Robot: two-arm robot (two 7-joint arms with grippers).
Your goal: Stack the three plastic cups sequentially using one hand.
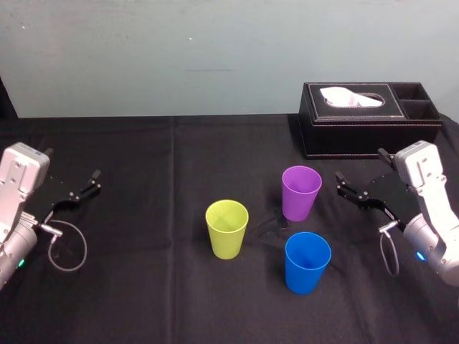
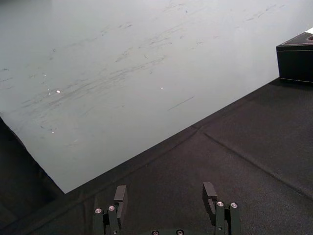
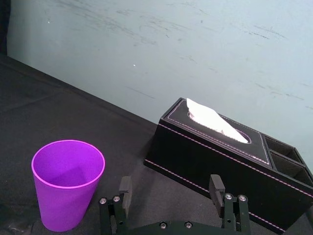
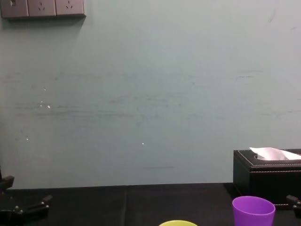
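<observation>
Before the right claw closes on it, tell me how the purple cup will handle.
The purple cup looks like thin, empty plastic, so probably light and slightly squeezable. It stands upright on its narrower base, so a sideways nudge from the open right claw may tip it; on its side it would likely roll.

All 3 cups are plain, without pattern: the purple cup (image 1: 301,192) in front of the black tissue box (image 1: 369,132), the yellow-green cup (image 1: 227,228) farther off to the box's front left, and the blue cup (image 1: 308,262) farthest forward of it. The box has pale stitching along its edges and a white tissue (image 1: 350,97) in its slot; the table (image 1: 143,287) under it is plain black cloth, and the wall (image 1: 215,57) behind it is pale blue-green with faint scuffs. The left gripper (image 1: 84,186) and right gripper (image 1: 340,184) are black with silver-grey housings.
</observation>
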